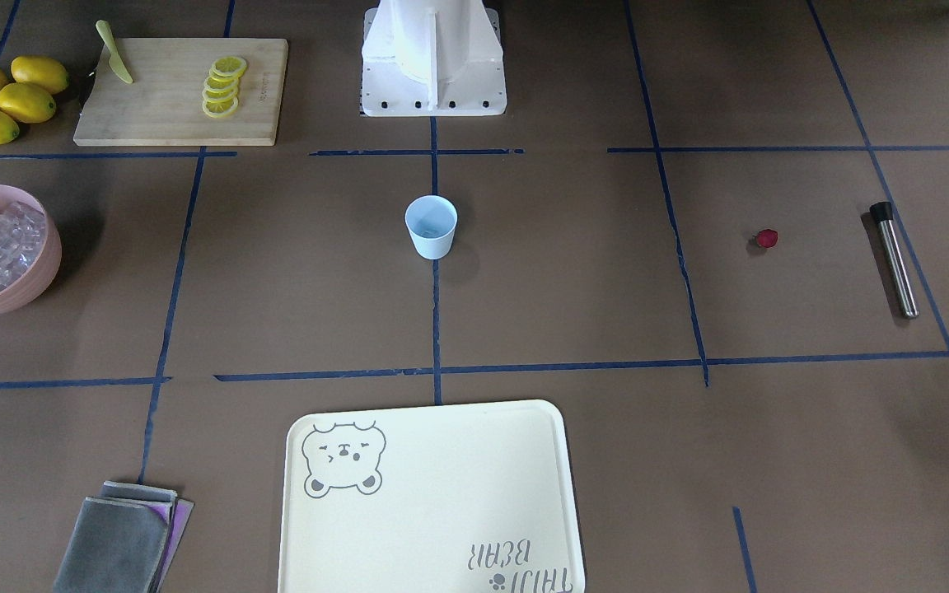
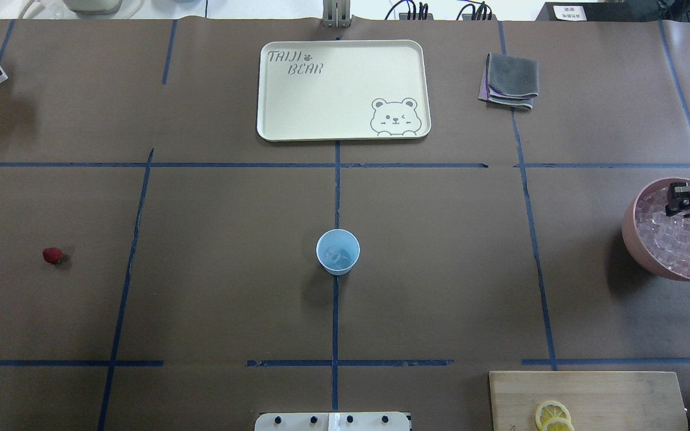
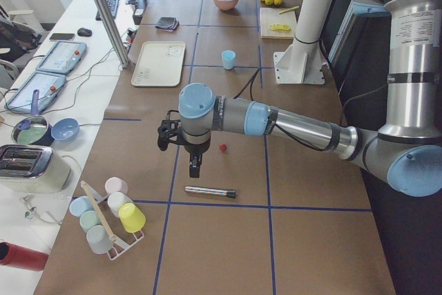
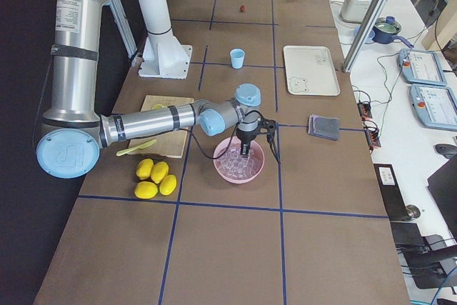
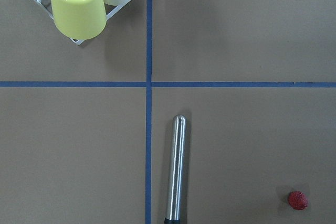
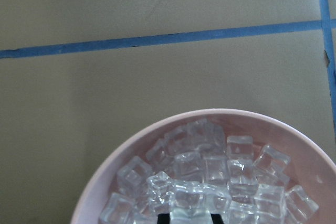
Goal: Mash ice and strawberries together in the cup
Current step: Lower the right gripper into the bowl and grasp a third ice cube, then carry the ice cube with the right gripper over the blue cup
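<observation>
The pale-blue cup (image 2: 338,251) stands upright at the table's centre, with a little ice showing at its bottom. One strawberry (image 2: 53,255) lies far out on my left side. More ice (image 6: 210,171) is piled in the pink bowl (image 2: 632,233) at the far right. Down in that bowl my right gripper (image 6: 189,217) has its tips close on either side of one cube. My left gripper (image 3: 195,170) hangs over the table near the strawberry (image 3: 222,148), and I cannot tell whether it is open or shut.
A steel muddler (image 5: 176,171) lies near the strawberry (image 5: 297,200), with a rack of cups (image 5: 79,9) beyond it. A cream tray (image 2: 345,90) and folded cloths (image 2: 510,81) lie across the table. Near my base on the right are a cutting board (image 1: 178,91) with lemon slices and whole lemons (image 1: 13,99).
</observation>
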Tool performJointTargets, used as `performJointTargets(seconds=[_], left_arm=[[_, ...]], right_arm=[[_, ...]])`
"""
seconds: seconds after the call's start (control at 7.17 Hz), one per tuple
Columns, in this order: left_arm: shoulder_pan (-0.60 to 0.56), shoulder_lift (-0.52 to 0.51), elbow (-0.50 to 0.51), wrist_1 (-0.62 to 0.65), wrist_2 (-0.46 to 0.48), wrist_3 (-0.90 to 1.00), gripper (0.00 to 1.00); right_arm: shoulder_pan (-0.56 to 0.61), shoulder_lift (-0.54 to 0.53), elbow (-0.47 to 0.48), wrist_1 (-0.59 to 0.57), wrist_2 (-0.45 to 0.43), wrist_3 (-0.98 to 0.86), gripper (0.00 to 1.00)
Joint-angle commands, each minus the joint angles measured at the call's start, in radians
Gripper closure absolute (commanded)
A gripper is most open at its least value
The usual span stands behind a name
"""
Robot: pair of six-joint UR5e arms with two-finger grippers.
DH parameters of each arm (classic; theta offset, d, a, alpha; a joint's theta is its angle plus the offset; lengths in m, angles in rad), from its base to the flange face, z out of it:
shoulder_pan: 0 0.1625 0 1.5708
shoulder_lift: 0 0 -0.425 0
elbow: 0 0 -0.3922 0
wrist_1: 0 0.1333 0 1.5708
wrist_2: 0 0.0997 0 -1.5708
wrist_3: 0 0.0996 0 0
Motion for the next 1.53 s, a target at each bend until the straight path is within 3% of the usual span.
performJointTargets(seconds=[0.0,0.14,0.42,0.7,0.84,1.26,1.39], left_arm=[[0.000,0.000,0.000,0.000,-0.003,-0.001,0.00],[0.000,0.006,0.000,0.000,-0.003,-0.001,0.00],[0.000,0.015,0.000,0.000,-0.005,-0.001,0.00],[0.000,0.016,0.002,0.000,-0.005,-0.001,0.00],[0.000,0.017,0.002,0.000,-0.005,-0.001,0.00],[0.000,0.019,0.005,0.000,-0.005,-0.001,0.00],[0.000,0.017,0.009,0.000,-0.005,-0.001,0.00]], right_arm=[[0.021,0.023,0.162,-0.154,-0.004,-0.001,1.00],[0.018,0.095,0.186,-0.208,-0.009,0.001,1.00],[-0.099,0.277,0.177,-0.336,-0.015,0.016,1.00],[-0.214,0.524,0.174,-0.601,-0.020,0.035,1.00],[-0.297,0.613,0.168,-0.665,-0.053,0.124,1.00],[-0.510,0.843,0.010,-0.656,-0.185,0.405,1.00],[-0.538,0.890,-0.039,-0.591,-0.188,0.477,1.00]])
